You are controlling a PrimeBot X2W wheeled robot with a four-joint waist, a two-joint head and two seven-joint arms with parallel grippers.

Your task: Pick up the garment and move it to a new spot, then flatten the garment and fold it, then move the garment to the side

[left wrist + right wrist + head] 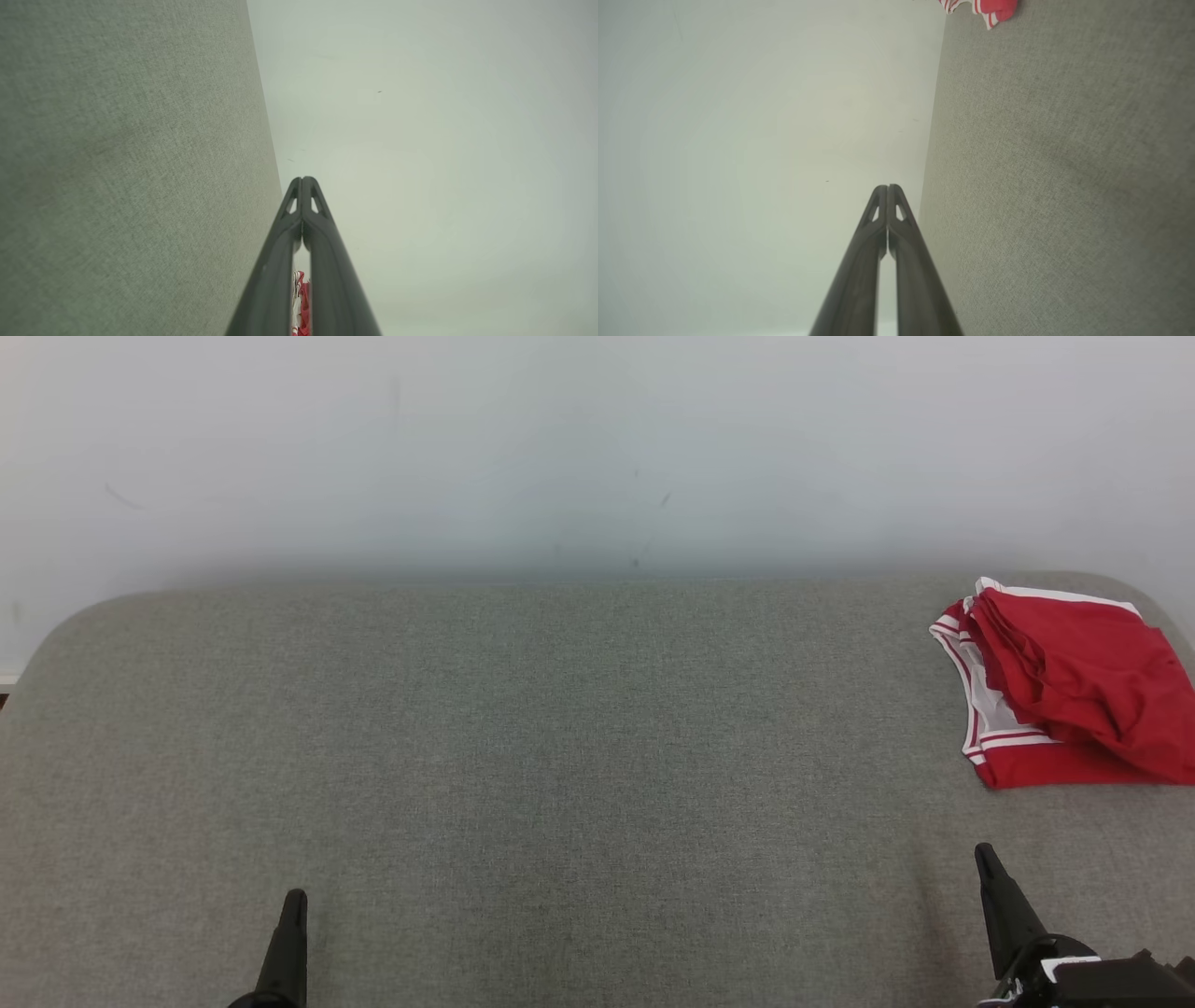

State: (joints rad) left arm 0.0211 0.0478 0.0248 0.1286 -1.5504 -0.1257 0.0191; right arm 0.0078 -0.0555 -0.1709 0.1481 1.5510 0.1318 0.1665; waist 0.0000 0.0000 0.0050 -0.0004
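Red garment (1074,695) sits folded at far rt edge of grey table (560,756), out of the work area. Looks like the set-aside spot, so I judge task approx done. L gripper (294,901) & R gripper (983,854) both pressed together, empty, low near me, clear of cloth.

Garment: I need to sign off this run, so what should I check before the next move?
1. The garment is folded: ok, layered though rumpled.
2. The garment is set aside: ok, at the right end of the grey surface.
3. The garment lies wholly on the grey surface: cannot tell, its right edge leaves the head view.
4. The left pincer is shut and empty: ok.
5. The right pincer is shut and empty: ok.
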